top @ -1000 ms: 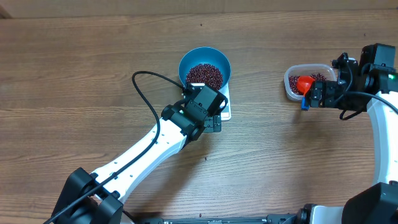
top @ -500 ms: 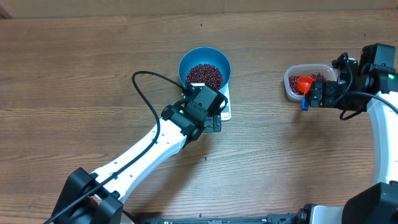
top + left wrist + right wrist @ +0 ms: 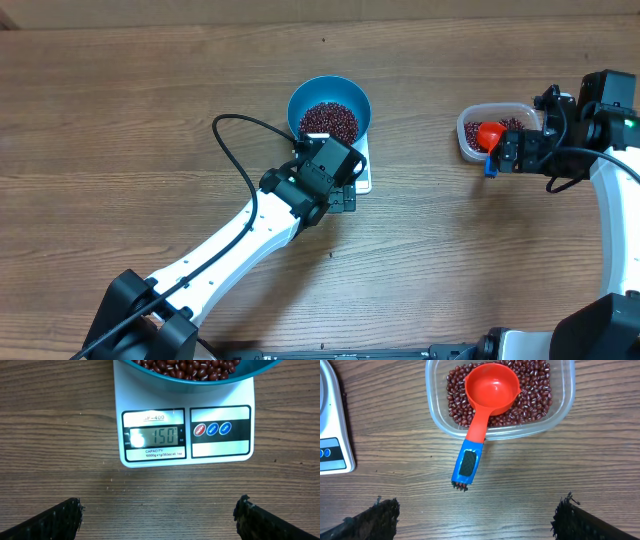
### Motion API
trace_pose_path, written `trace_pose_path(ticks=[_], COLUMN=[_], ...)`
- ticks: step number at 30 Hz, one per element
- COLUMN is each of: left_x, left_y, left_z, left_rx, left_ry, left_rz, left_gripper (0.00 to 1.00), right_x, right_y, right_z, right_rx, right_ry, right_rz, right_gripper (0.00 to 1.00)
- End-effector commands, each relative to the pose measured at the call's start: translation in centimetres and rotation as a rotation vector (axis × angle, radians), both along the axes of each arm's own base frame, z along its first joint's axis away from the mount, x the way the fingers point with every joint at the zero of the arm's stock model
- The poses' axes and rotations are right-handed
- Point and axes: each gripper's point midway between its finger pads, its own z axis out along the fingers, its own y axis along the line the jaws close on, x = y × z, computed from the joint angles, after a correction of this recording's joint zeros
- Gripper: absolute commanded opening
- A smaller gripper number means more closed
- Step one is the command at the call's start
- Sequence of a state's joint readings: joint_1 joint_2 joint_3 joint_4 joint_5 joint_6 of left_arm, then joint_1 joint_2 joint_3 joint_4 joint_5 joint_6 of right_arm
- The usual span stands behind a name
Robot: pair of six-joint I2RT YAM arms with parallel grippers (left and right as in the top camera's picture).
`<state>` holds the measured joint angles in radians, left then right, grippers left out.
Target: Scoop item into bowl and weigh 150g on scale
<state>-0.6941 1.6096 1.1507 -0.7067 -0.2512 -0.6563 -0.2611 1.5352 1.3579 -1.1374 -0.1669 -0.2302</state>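
The blue bowl (image 3: 330,108) (image 3: 200,382) holds a heap of red-brown beans (image 3: 329,122) (image 3: 195,367) and stands on the white scale (image 3: 364,180) (image 3: 187,435), whose display reads 150. My left gripper (image 3: 345,198) (image 3: 159,517) hovers open just in front of the scale's display, nothing between its fingers. My right gripper (image 3: 497,155) (image 3: 475,517) is open too, just short of the blue handle of the red scoop (image 3: 489,134) (image 3: 487,397). The scoop rests empty in the clear tub (image 3: 470,145) (image 3: 435,415) on more beans (image 3: 530,390).
The left arm's black cable (image 3: 232,150) loops over the wood left of the scale. In the right wrist view a corner of the scale (image 3: 332,435) shows at the far left. Bare wooden tabletop (image 3: 120,100) surrounds everything.
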Motion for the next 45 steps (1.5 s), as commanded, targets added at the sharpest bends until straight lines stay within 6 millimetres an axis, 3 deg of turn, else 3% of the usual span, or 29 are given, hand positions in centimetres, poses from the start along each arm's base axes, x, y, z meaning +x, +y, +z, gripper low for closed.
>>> trace_pose_path(ticks=[1, 22, 27, 31, 36, 42, 45], left_x=[0.1, -0.6, -0.7, -0.8, -2.0, -3.6, -4.3], left_y=[0.2, 0.1, 0.3, 0.7, 3.1, 6.8, 9.7], left_z=[-0.2, 0.0, 1.2, 3.3, 5.3, 5.0, 4.6], left_rx=[0.001, -0.016, -0.032, -0.061, -0.069, -0.129, -0.198], left_ry=[-0.001, 0.024, -0.002, -0.055, -0.155, -0.235, -0.281], left_rz=[0.025, 0.017, 0.017, 0.018, 0.049, 0.111, 0.182], left_gripper=[1.0, 0.99, 1.0, 1.0, 1.0, 1.0, 1.0], right_x=[0.6, 0.6, 0.6, 0.6, 0.6, 0.6, 0.6], right_y=[-0.4, -0.4, -0.4, -0.4, -0.4, -0.4, -0.4], right_z=[1.5, 1.5, 1.5, 1.5, 1.5, 1.5, 1.5], right_rx=[-0.022, -0.022, -0.022, -0.022, -0.022, -0.022, -0.022], right_ry=[-0.046, -0.046, -0.046, -0.046, -0.046, -0.046, -0.046], right_rz=[-0.002, -0.002, -0.002, -0.002, -0.002, -0.002, -0.002], right_gripper=[1.0, 1.0, 1.0, 1.0, 1.0, 1.0, 1.0])
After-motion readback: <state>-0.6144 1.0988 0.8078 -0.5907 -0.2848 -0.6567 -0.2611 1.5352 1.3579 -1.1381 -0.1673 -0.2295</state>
